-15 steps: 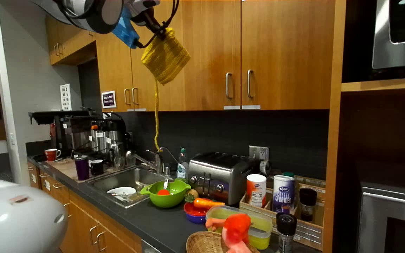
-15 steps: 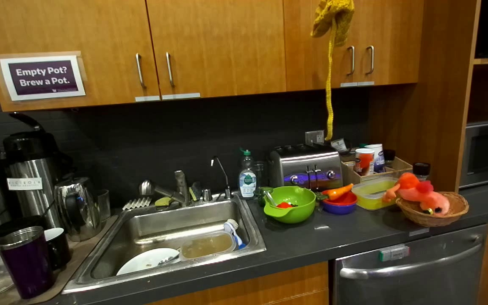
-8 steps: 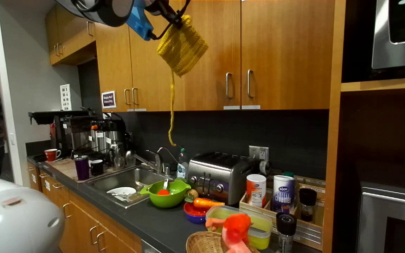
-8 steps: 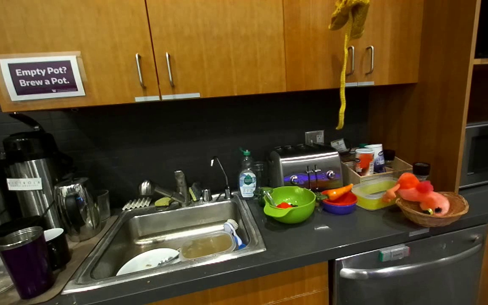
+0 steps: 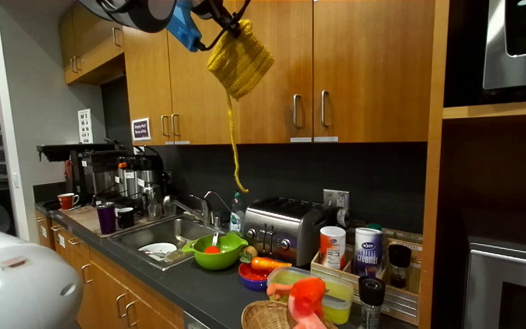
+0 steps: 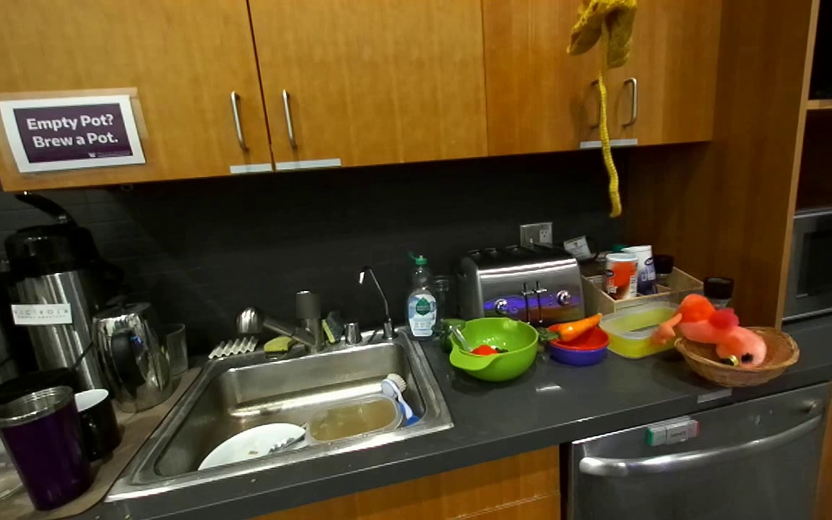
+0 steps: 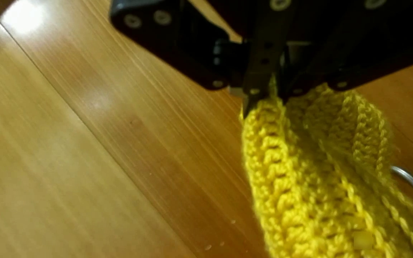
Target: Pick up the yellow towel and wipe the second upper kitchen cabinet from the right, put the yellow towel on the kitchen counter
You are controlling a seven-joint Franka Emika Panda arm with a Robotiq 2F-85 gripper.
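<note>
Pinches top of yellow towel (image 5: pixel 241 61) in gripper (image 7: pixel 268 97), w/ jaws nearly tog. on fabric. Hangs in front of 2nd upper cab. door (image 5: pixel 286 55) from R; can't tell if touching it. Dangles thin yellow cord (image 5: pixel 232 137) below cab. bottom in both ext. views. Hangs clear of dark counter (image 6: pixel 517 404), w/ toaster (image 6: pixel 521 278), green bowl (image 6: pixel 503 365), clear tub (image 6: pixel 629 341) & basket (image 6: pixel 744 375) holding pink-orange plush (image 6: pixel 723 336) on it.

cabinet sign (image 6: pixel 73 133): "Empty Pot? Brew a Pot."; canister (image 5: pixel 368 252): "N'JOY COFFEE creamer"
</note>
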